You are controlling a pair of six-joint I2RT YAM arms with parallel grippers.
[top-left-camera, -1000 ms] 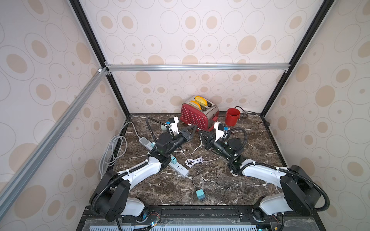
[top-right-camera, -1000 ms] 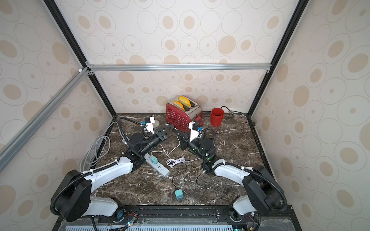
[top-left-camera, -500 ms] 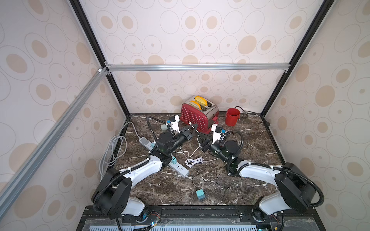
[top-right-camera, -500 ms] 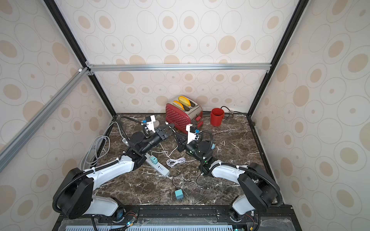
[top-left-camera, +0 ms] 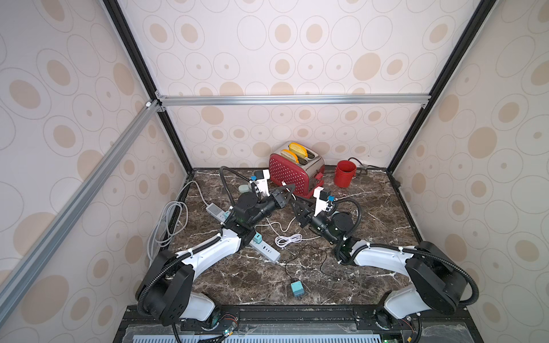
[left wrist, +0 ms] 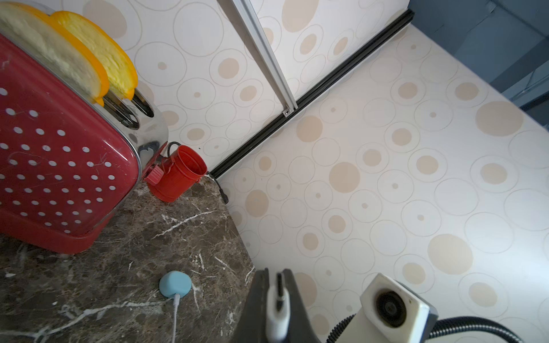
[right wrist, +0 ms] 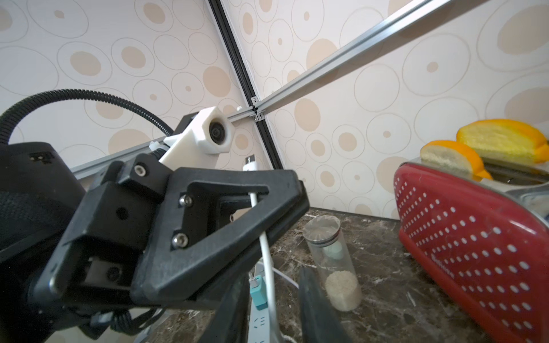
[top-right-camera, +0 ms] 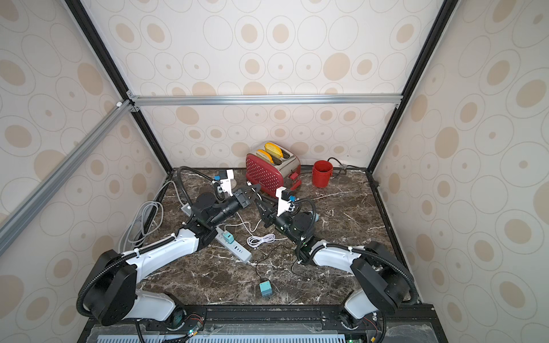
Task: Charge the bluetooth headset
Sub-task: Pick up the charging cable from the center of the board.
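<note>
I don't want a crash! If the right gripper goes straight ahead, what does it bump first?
Likely the cable hanging just ahead, then the left gripper holding it; depth is unclear.

Operator: State the quantities on the desk (top-left-camera: 377,213).
Technician: Toaster (top-left-camera: 289,178): one. Bread slices (top-left-camera: 289,155) (top-left-camera: 299,148): two. Red cup (top-left-camera: 344,175): one. Clear jar (right wrist: 332,261): one. Blue case (left wrist: 175,283): one.
Operator: Power items?
Technician: Power strip (top-left-camera: 266,251): one. Teal adapters (top-left-camera: 257,237) (top-left-camera: 296,288): three. White cable (top-left-camera: 287,240): one. Black cables (top-right-camera: 257,271): two. Grey cord (top-left-camera: 166,225): one.
</note>
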